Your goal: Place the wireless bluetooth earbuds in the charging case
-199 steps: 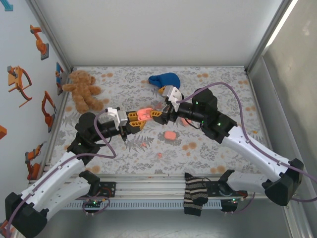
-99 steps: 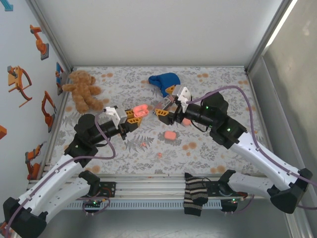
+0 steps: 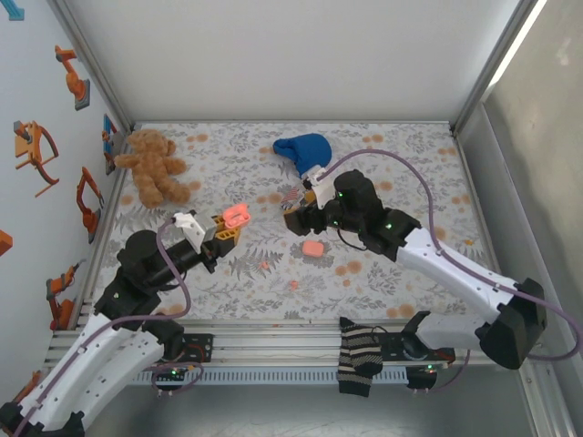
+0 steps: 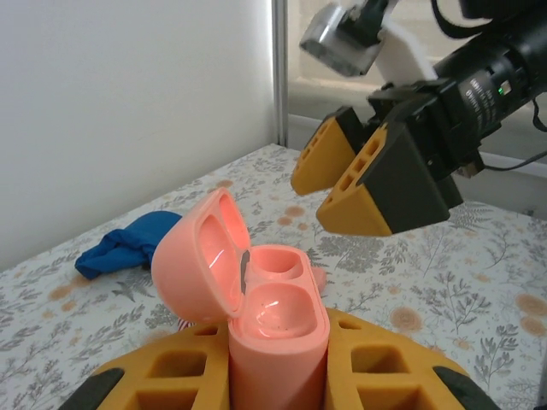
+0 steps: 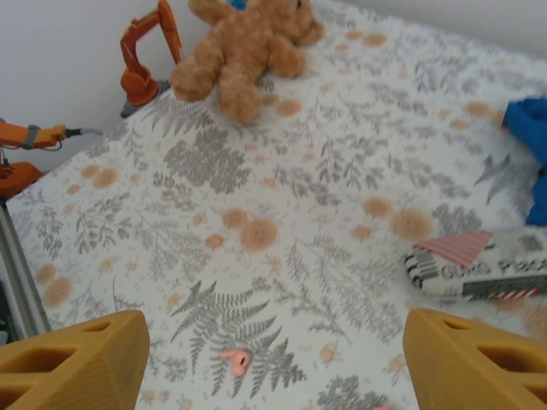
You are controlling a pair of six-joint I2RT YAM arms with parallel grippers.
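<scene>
Left tool [image 4: 273, 376] clenched on open charging case [image 4: 269, 299], lid up; hold level. Right tool [image 5: 273, 359] released, empty. Centre it over earbud [image 5: 235, 360] mid-counter [image 5: 342, 282], then pinch gently: tiny, likely slippery.

In the left wrist view the lower part of the charging case [image 4: 278, 299] is hidden between the fingers [image 4: 385, 376] of the left end effector [image 4: 267, 346], and the bottom edge cuts them off. A pink thing [image 4: 318, 278] on the far side of the case is mostly covered; what it is I cannot tell. In the right wrist view the fingers [image 5: 73, 363] of the right end effector [image 5: 275, 329] are cut at the bottom corners, the teddy bear [image 5: 248, 43] at the top edge, the blue cloth [image 5: 530, 141] at the right edge. The striped packet [image 5: 474, 265] is blurred, its print unreadable. In the top view the earbuds [image 3: 265, 265] are too small to show their shape.
</scene>
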